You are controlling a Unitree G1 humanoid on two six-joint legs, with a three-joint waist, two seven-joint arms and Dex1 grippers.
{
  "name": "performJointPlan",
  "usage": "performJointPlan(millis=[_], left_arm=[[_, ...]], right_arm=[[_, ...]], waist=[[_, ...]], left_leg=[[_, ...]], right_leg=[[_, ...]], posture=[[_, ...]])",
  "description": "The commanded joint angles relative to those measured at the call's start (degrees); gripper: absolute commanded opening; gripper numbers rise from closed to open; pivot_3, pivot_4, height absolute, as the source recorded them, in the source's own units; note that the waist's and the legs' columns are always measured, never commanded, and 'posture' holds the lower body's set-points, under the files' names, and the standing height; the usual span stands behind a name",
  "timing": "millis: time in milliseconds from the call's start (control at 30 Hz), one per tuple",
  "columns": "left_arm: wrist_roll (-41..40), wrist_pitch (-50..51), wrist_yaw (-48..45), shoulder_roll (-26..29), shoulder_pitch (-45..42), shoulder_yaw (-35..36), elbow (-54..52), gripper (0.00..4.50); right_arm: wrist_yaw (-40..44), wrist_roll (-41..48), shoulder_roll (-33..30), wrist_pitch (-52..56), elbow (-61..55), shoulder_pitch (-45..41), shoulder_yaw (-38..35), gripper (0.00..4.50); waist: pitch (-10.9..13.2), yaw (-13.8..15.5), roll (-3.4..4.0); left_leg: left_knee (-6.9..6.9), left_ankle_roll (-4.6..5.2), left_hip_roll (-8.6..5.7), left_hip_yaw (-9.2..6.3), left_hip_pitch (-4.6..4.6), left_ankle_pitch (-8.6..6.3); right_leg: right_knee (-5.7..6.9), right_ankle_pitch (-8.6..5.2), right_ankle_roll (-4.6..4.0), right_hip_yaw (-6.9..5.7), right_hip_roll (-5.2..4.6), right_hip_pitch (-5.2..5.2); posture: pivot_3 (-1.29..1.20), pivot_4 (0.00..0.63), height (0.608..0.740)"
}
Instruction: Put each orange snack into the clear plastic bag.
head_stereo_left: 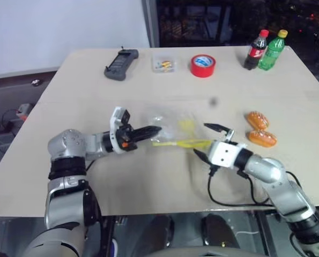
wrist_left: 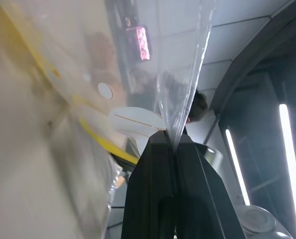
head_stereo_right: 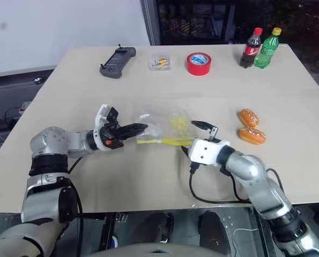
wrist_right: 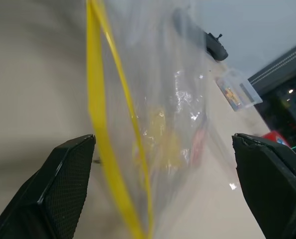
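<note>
You're on bag-opening; left gripper (head_stereo_left: 151, 130) pinched on the bag (head_stereo_left: 172, 127); right gripper (head_stereo_left: 206, 141) spread wide at its yellow strip; next grab that edge; snacks (head_stereo_left: 260, 131) untouched far right.

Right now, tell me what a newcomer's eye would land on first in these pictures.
The clear plastic bag at the table's centre draws the eye: the left pincer is shut on its edge, while the right pincer stands open at the yellow seal strip. Next come the two orange snacks, lying side by side to the right of the bag, not yet bagged. At the far edge sit a red tape roll and two drink bottles.
</note>
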Motion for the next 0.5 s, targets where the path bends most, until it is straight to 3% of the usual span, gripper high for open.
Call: performJointPlan(millis=[33, 167, 233, 333, 500], left_arm=[[-4.96, 0.57, 3.05, 0.22, 0.15, 1.94, -2.84, 0.06], [-9.42, 0.57, 6.73, 0.46, 0.88, 2.45, -3.65, 0.06], [-11.28, 0.57, 8.82, 0.37, 1.19, 3.01, -3.79, 0.00], [-13.96, 0.57, 11.28, 0.54, 1.79, 3.36, -4.17, 0.00], [-17.83, 0.57, 15.04, 0.93, 2.29, 4.32, -4.43, 0.00]], right_arm=[[-1.17, -0.73, 3.12, -2.12, 2.62, -1.66, 1.58, 4.50], [-2.38, -1.77, 6.70, -0.74, 5.86, -2.74, 1.99, 4.50], [-2.47, -1.86, 7.63, -0.84, 6.70, -2.75, 1.73, 3.98], [-2.85, -0.86, 9.29, -0.09, 7.20, -2.67, 1.05, 2.80], [-4.16, -0.34, 11.01, 1.62, 7.89, -3.48, -1.06, 0.27]], waist=[[0.00, 0.03, 0.01], [0.01, 0.02, 0.00], [0.00, 0.02, 0.00], [0.00, 0.01, 0.00], [0.01, -0.06, 0.00]], left_leg=[[0.00, 0.00, 0.00, 0.00, 0.00, 0.00], [0.00, -0.01, 0.00, 0.00, 0.00, 0.00], [0.00, -0.01, 0.00, 0.01, 0.00, 0.00], [0.00, -0.01, 0.00, 0.00, 0.00, 0.00], [0.00, -0.03, 0.01, 0.00, 0.00, 0.00]], right_leg=[[0.00, 0.00, 0.00, 0.01, -0.01, -0.01], [0.00, 0.01, -0.01, 0.03, -0.01, 0.00], [0.00, 0.01, -0.01, 0.05, -0.01, 0.00], [0.00, 0.01, -0.02, 0.04, 0.00, 0.00], [0.00, 0.02, -0.02, 0.10, 0.01, -0.02]], posture=[[0.00, 0.150, 0.740], [0.00, 0.150, 0.740], [0.00, 0.150, 0.740], [0.00, 0.150, 0.740], [0.00, 0.150, 0.740]])
